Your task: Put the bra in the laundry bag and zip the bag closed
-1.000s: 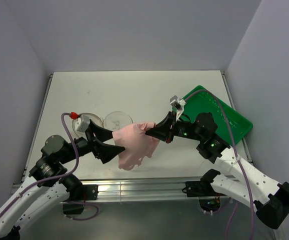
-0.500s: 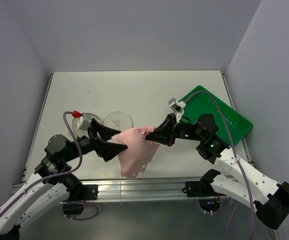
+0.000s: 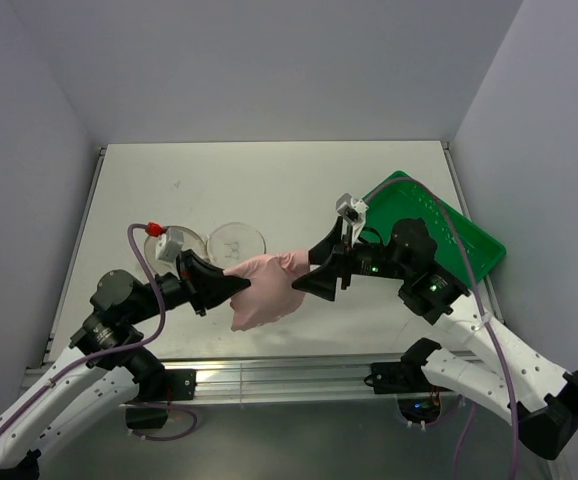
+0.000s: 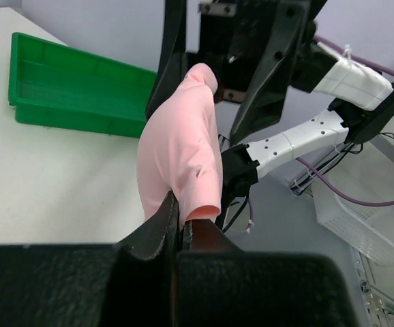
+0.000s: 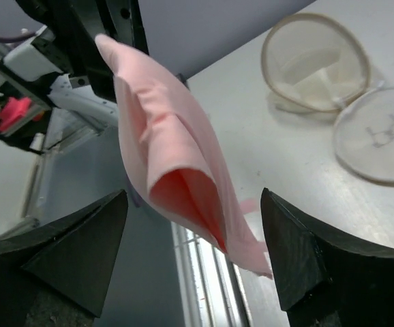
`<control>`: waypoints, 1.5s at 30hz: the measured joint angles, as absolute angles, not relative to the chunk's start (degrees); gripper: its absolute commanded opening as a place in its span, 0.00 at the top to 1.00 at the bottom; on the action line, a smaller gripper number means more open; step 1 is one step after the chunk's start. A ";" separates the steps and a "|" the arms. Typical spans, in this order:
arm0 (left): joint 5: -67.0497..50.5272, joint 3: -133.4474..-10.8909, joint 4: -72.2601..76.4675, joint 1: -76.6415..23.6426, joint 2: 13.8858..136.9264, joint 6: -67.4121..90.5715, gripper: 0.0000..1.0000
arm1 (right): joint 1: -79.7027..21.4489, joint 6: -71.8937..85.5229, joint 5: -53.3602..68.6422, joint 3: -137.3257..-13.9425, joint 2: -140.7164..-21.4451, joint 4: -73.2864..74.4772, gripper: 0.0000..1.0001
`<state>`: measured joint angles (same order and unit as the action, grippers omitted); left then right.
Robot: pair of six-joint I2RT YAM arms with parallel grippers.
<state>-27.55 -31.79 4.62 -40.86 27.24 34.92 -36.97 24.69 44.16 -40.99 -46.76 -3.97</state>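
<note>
Bra (image 3: 264, 292): pale pink, we log it held above the desk (image 3: 269, 190) near the front edge | left fingers (image 4: 163, 225): clamped on one edge | right fingers (image 5: 74, 238): spread wide, bra between them | laundry bag (image 3: 231, 240): open on desk, apart from bra.

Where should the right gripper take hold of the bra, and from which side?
Grip the near folded end of the bra, opposite the end pinched by the left gripper. The fabric hangs edge-on between the fingers of the open right gripper, so coming straight forward and closing across the fold looks best.
</note>
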 measured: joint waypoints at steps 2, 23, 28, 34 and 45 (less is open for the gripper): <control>-27.59 -31.79 4.38 -40.86 27.57 34.94 1.00 | -36.97 21.32 42.50 -44.84 -46.28 1.32 0.13; -31.73 -39.18 -8.27 -40.86 35.79 30.55 1.00 | -49.93 -1.52 35.31 -66.96 -63.90 26.17 0.05; -32.14 -40.51 -9.67 -40.86 36.27 29.21 1.00 | -51.62 -1.78 35.79 -66.76 -65.78 26.41 0.09; -30.17 -42.54 -13.76 -40.99 36.71 28.12 1.00 | -55.07 -0.71 36.34 -62.85 -67.31 24.32 0.70; -9.17 -47.40 -22.24 -41.39 37.10 29.76 0.25 | -55.35 5.45 29.41 -59.61 -64.05 18.04 1.00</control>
